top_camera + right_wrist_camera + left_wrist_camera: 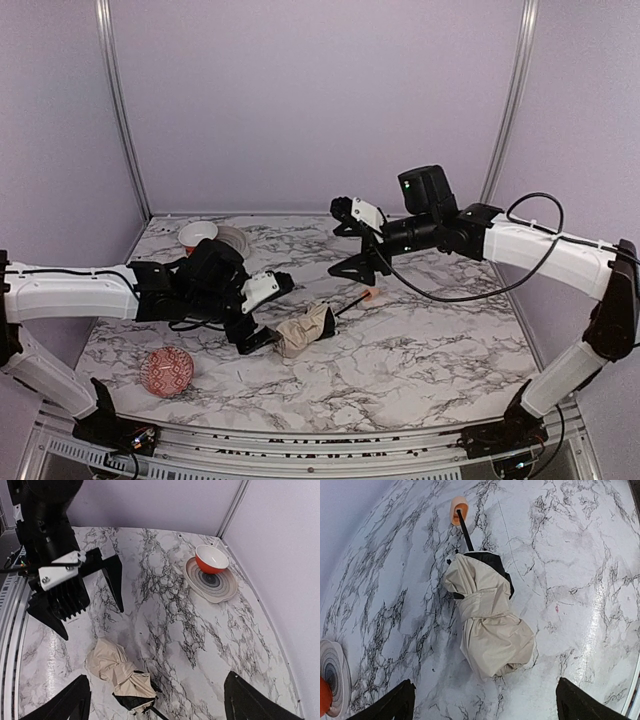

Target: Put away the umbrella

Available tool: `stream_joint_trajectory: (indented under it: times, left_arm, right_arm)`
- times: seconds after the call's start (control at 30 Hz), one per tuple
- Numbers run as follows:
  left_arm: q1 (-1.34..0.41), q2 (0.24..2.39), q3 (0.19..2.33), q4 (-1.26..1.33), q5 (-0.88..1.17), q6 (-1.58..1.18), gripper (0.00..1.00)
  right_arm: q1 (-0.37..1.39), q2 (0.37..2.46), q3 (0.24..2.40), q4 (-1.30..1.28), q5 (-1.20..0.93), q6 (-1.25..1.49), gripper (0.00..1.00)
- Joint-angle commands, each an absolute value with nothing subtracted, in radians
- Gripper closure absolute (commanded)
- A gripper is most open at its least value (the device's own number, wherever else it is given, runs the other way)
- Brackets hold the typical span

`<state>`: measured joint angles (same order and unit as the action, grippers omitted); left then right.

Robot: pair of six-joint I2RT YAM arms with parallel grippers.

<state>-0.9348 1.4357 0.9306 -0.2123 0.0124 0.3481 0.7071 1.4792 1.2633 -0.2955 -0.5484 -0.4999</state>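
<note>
- The umbrella [305,332] is laid folded and bundled near the middle of the worktop [430,350], its handle [373,293] pointed toward the far right corner.
- The left claw [485,705] is held spread wide at the fabric end, with nothing pinched.
- The right claw [160,700] is likewise spread and empty, above the handle end.
- Such clearance is judged to keep the bundle undisturbed.

White marble-patterned tabletop [420,340], plain lilac walls [320,100], pale metal corner posts [120,110], soft even light
</note>
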Motion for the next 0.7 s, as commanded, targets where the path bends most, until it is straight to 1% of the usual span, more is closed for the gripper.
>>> stream_joint_trajectory:
  times: [0.0,0.1,0.17,0.27,0.3,0.47,0.57,0.67]
  left_arm:
    - [-0.902,1.316,0.834,-0.119,-0.046,0.187,0.01]
    - [-0.892,1.234,0.769,-0.088,-0.066,0.104,0.01]
    - [-0.891,1.194,0.714,-0.062,-0.069,0.067,0.01]
    - [-0.89,1.157,0.658,-0.04,-0.082,0.019,0.01]
    - [-0.89,1.151,0.644,-0.04,-0.084,0.006,0.01]
    - [-0.89,1.142,0.616,-0.038,-0.093,-0.028,0.01]
    - [-0.89,1.153,0.608,-0.035,-0.097,-0.034,0.01]
    - [-0.891,1.172,0.608,-0.041,-0.087,-0.038,0.01]
  right_arm:
    - [0.781,1.583,1.302,-0.418,-0.477,-0.828,0.1]
    - [0.886,1.662,1.324,-0.462,-0.384,-1.025,0.09]
    - [0.896,1.731,1.408,-0.514,-0.423,-1.026,0.1]
    - [0.871,1.843,1.561,-0.607,-0.516,-0.956,0.14]
    - [0.863,1.873,1.594,-0.62,-0.539,-0.936,0.18]
    - [0.848,1.984,1.68,-0.621,-0.573,-0.845,0.45]
    - [0.848,2.036,1.686,-0.617,-0.55,-0.831,0.48]
    - [0.848,2.069,1.685,-0.638,-0.529,-0.833,0.48]
